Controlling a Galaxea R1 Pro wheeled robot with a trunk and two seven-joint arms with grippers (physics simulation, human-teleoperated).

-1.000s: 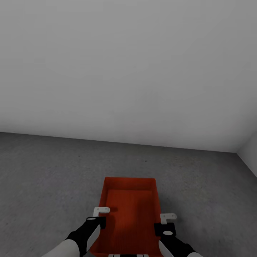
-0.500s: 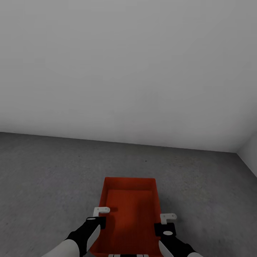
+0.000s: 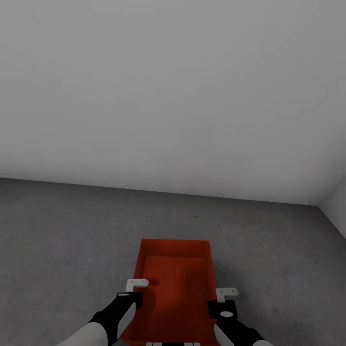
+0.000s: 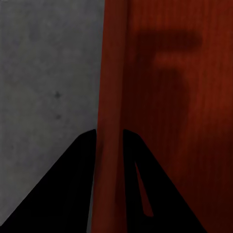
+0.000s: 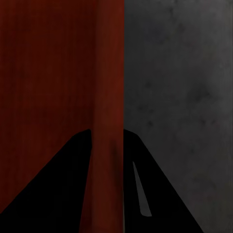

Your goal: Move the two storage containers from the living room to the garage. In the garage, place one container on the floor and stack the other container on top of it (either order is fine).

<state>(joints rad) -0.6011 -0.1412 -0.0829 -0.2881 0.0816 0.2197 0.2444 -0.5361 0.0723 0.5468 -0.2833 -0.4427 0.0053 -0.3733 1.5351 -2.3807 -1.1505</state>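
So the orange-red storage container (image 3: 175, 288) sits right in front of the robot, low in the head view, held between both arms. The left pincer (image 3: 136, 289) is on the container's left long wall and the right pincer (image 3: 226, 296) is on its right long wall, roughly opposite each other near the robot's end of the bin. In the left wrist view the thin wall (image 4: 110, 121) runs straight in between the two dark fingers (image 4: 58, 194), which sit close against it on both sides, so that pincer is clamped on the rim. Same deal in the right wrist view: the wall (image 5: 108, 121) goes between the fingers (image 5: 160, 194), one inside the bin and one outside, closed down onto it.

Whether the bin's base is touching the floor (image 3: 72, 230) I honestly can't tell from these angles.

Plenty of open room around it: bare floor to the left, right and ahead. The far short edge of the container is well apart from the white wall (image 3: 173, 96), and a side wall (image 3: 336, 206) comes in at the far right.

Floor is rough mottled dark grey concrete, walls plain white
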